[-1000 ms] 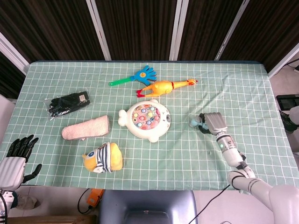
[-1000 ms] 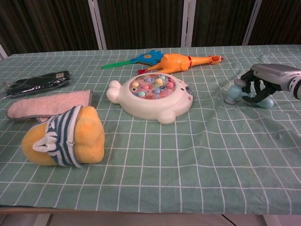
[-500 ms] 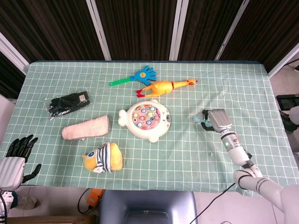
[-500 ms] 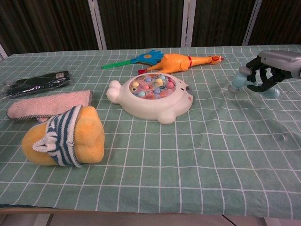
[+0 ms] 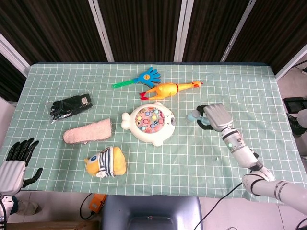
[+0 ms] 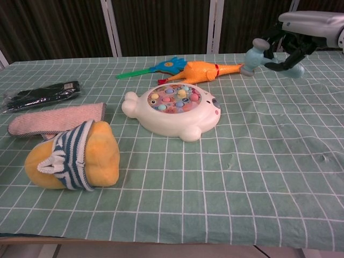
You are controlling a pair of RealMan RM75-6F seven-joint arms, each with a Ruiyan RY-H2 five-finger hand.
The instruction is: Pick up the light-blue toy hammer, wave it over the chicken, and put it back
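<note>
My right hand holds the light-blue toy hammer in the air above the right half of the table, with the hammer head pointing left. The orange rubber chicken lies on the cloth toward the far side, up and left of the hammer. In the chest view the hammer head hangs close to the chicken's beak end. My left hand hangs open off the table's near left corner.
A white fishing-game toy sits mid-table. A blue hand clapper lies behind the chicken. Black gloves, a pink towel and a yellow plush occupy the left half.
My right hand has lifted the hammer off the cloth and carried it up and left toward the chicken. The left hand has stayed still.
</note>
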